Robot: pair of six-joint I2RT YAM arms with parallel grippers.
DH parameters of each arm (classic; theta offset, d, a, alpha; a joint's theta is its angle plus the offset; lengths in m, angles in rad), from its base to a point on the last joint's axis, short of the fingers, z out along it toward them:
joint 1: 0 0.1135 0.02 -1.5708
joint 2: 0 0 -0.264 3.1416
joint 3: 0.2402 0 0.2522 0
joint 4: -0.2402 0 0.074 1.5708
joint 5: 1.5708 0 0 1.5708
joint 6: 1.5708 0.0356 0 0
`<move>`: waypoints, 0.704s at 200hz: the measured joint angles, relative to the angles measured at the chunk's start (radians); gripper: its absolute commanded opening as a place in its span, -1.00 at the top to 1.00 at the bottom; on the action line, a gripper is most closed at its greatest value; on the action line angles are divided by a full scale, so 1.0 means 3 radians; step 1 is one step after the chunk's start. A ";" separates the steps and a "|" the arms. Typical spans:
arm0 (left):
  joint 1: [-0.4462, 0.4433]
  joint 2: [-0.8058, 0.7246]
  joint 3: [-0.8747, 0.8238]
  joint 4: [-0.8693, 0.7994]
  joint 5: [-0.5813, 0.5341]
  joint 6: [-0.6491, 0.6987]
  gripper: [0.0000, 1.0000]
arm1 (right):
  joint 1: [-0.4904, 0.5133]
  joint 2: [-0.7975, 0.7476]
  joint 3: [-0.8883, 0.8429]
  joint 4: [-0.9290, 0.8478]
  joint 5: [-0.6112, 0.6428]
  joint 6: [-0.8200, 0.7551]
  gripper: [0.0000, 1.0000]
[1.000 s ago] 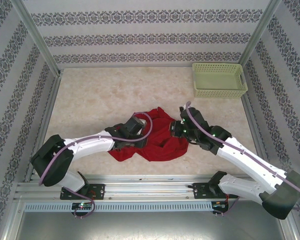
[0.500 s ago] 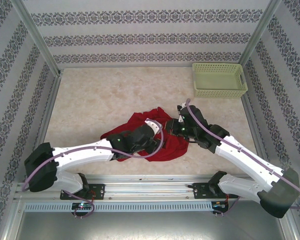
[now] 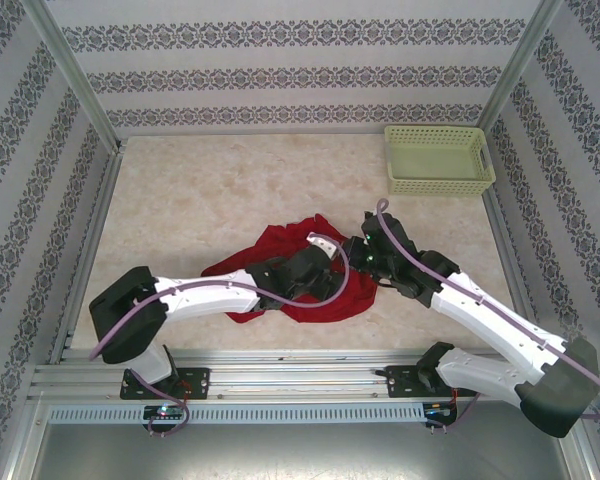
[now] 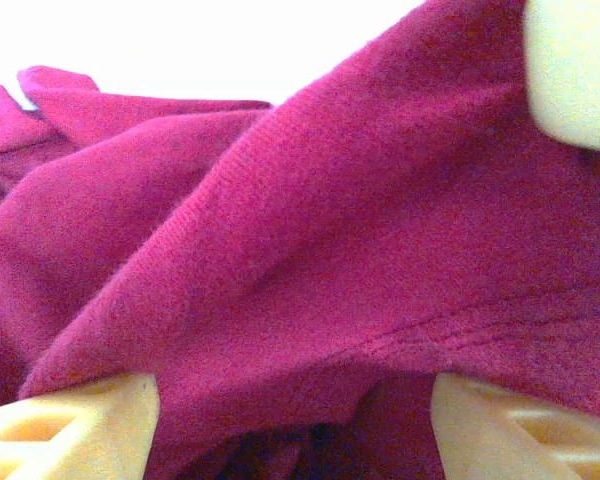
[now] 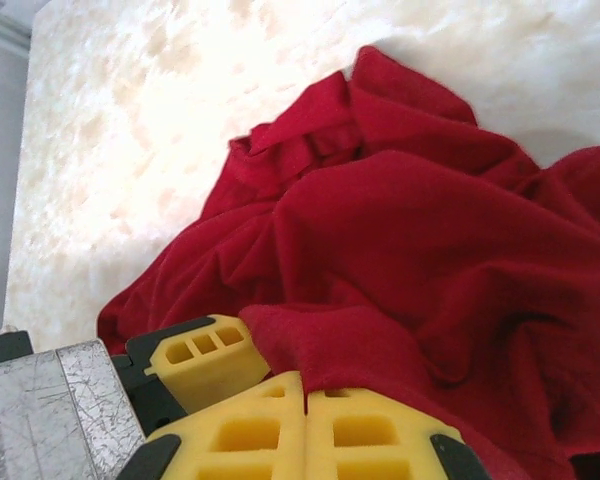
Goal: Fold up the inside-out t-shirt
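The inside-out t-shirt (image 3: 280, 268) lies crumpled in a red heap on the table's near middle. My left arm reaches rightward across it, and my left gripper (image 3: 322, 250) sits on the heap's right part. In the left wrist view my left gripper (image 4: 295, 405) is open, its pale fingertips (image 4: 75, 425) wide apart with a bulge of t-shirt (image 4: 310, 230) between and above them. My right gripper (image 3: 353, 254) is at the heap's right edge. In the right wrist view my right gripper (image 5: 305, 385) has its yellow jaws pressed together on a fold of the t-shirt (image 5: 380, 250).
A pale green lattice basket (image 3: 438, 160) stands at the back right corner. Patterned walls and metal frame posts (image 3: 75, 80) close in the marble table (image 3: 210, 190) on three sides. A metal rail (image 3: 300, 378) runs along the near edge.
My left gripper has slid rightward over the t-shirt toward my right gripper, and its jaws have spread apart. My right gripper has kept its hold in place.
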 measured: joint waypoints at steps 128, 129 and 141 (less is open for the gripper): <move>0.0126 -0.0500 -0.0557 0.0266 0.0025 -0.0089 1.00 | -0.0226 -0.0224 -0.0083 0.0033 -0.0151 0.0113 1.00; 0.0126 -0.0507 -0.0559 0.0268 0.0025 -0.0089 1.00 | -0.0231 -0.0220 -0.0084 0.0033 -0.0151 0.0113 1.00; 0.0126 -0.0619 -0.0595 0.0296 0.0094 -0.0089 1.00 | -0.0257 -0.0178 -0.0089 0.0025 -0.0135 0.0099 1.00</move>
